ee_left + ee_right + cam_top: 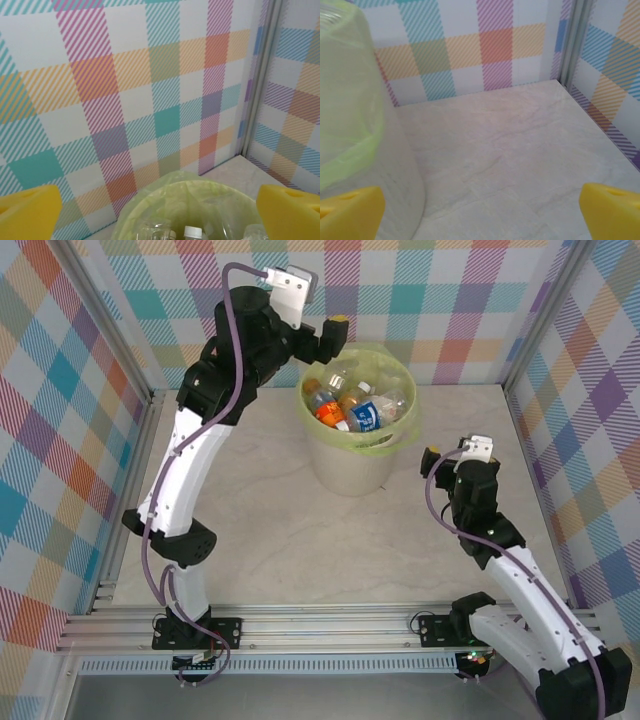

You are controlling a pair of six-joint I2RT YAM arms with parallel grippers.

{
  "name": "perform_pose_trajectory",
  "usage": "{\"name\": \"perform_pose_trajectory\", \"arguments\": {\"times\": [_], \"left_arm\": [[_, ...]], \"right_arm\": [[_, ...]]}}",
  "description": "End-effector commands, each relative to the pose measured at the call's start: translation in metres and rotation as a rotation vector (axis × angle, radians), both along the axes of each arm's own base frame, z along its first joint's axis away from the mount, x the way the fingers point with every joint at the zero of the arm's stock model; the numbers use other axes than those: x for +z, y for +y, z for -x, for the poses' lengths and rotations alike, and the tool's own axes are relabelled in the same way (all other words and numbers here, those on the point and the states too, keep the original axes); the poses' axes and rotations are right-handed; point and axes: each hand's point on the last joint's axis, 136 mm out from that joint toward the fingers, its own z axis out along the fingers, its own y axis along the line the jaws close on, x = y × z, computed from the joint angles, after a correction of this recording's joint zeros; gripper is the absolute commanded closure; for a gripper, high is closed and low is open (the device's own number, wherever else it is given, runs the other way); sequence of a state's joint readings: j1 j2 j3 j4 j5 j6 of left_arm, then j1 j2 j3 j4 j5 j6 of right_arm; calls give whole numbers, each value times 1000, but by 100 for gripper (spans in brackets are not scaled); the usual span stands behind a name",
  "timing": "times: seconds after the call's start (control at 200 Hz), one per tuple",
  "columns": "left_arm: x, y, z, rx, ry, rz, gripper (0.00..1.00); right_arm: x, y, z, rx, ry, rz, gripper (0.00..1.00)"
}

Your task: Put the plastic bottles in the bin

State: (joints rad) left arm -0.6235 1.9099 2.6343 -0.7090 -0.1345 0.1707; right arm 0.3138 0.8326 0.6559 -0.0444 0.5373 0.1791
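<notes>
While plastic bottles (pixel 356 406) lie in the bin (pixel 350 476), both jaws gape wide.
Left gripper (pixel 337 332) above rim; right gripper (pixel 438 457) beside its wall.

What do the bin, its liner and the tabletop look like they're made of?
Bin: probably plastic, pale, matte, smooth-walled. Liner: thin yellow-green plastic film, translucent and crinkled over the rim. Tabletop: stone-look surface with faint veins; laminate or stone, unclear.

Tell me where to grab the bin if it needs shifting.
Probably the rim of the bin, on the side nearest the right pincer, coming down from above with one finger inside and one outside. The round body looks too wide for the open pincer, while the lip is thin.
</notes>
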Motion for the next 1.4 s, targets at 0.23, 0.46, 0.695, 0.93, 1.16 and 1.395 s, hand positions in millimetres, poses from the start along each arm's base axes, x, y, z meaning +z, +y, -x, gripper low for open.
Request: {"name": "perform_pose_trajectory", "arguments": {"times": [0.23,0.46,0.695,0.93,1.16,1.395], "left_arm": [[-23,37,16,99,-73,4,0],[-41,96,36,327,-235,96,0],[-94,186,42,669,-286,153,0],[-217,263,68,888,-55,100,0],[-327,319,112,987,91,225,0],[-402,325,99,932,273,135,0]], "right_arm": [[-22,-16,-15,-49,12,-62,0],[-38,-29,-17,-102,27,-58,0],[-68,-53,-16,-236,26,-59,0],[-109,-68,-11,-311,156,-26,0],[-128,-68,-18,-308,199,1,0],[-137,-46,-34,-154,168,12,0]]}}
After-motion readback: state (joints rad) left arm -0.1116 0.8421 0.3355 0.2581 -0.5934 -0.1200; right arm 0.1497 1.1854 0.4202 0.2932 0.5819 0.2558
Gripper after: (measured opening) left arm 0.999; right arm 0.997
